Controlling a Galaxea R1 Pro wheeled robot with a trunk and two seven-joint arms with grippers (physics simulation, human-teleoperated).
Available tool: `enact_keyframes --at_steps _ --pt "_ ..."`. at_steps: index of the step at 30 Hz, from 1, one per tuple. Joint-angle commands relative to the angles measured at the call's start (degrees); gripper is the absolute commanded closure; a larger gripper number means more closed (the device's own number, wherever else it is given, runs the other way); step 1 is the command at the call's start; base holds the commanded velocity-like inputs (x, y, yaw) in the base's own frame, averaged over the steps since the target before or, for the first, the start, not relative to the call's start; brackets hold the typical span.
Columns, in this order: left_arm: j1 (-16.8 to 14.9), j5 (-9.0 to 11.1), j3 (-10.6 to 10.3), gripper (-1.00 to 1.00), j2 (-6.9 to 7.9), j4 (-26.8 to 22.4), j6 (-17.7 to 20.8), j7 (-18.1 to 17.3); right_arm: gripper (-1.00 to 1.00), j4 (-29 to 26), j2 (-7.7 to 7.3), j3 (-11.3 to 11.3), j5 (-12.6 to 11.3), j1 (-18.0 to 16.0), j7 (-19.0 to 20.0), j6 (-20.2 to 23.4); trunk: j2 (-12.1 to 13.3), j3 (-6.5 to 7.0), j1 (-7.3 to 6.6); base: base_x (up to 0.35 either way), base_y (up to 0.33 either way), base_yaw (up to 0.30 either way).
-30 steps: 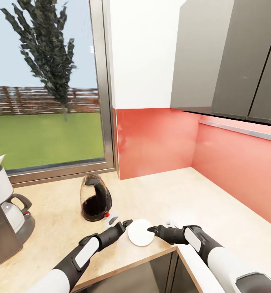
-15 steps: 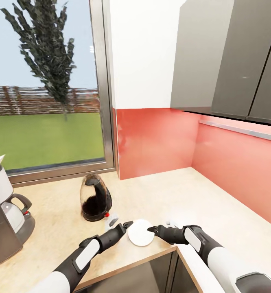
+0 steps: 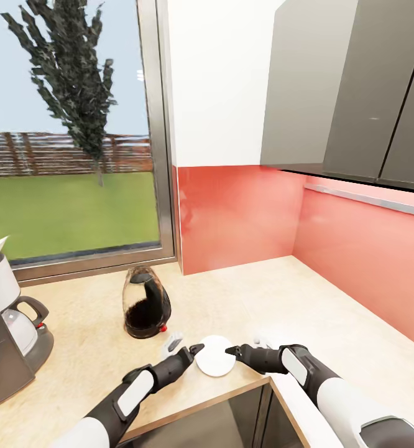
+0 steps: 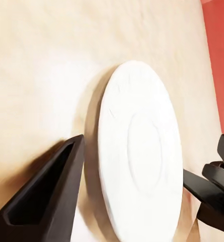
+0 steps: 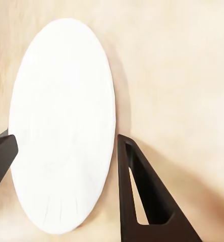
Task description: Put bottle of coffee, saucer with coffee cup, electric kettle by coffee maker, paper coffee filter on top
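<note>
A: Saucer (image 3: 214, 356) in head view: small white round dish lying flat near the front edge of the kitchen countertop (image 3: 294, 292), face up, no long axis. Electric kettle (image 3: 146, 303) stands upright behind it, handle toward the saucer.

B: Grippers? Left gripper (image 3: 193, 351) sits at one side of the rim, right gripper (image 3: 232, 351) at the other. Whether their fingers are spread or pressed together I cannot tell there.

A: Left wrist view: plain matt saucer (image 4: 141, 151), shallow centre well, beside a dark finger (image 4: 49, 199).

B: Right wrist view: saucer (image 5: 61, 123) between two spread fingers (image 5: 142, 196), not pinched.
</note>
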Motion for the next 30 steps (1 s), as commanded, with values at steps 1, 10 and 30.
enact_keyframes --at_steps 1,10,30 --pt "0.01 0.24 -0.3 -1.0 -0.06 1.52 -0.03 0.09 -1.0 0.87 -0.04 0.97 1.25 0.04 -0.1 0.1 0.02 -0.06 0.04 0.0 0.0 0.0" --pt "0.01 0.09 -0.29 -1.0 -1.4 2.37 -3.03 0.15 -1.0 0.87 -0.03 0.99 1.25 0.04 -0.1 0.1 0.02 -0.06 0.04 0.0 0.0 0.0" --pt "0.01 0.16 -0.38 -1.0 -2.66 3.02 -3.15 0.15 -1.0 0.96 0.28 0.98 1.25 0.04 -0.1 0.12 0.02 -0.06 0.04 0.0 0.0 0.0"
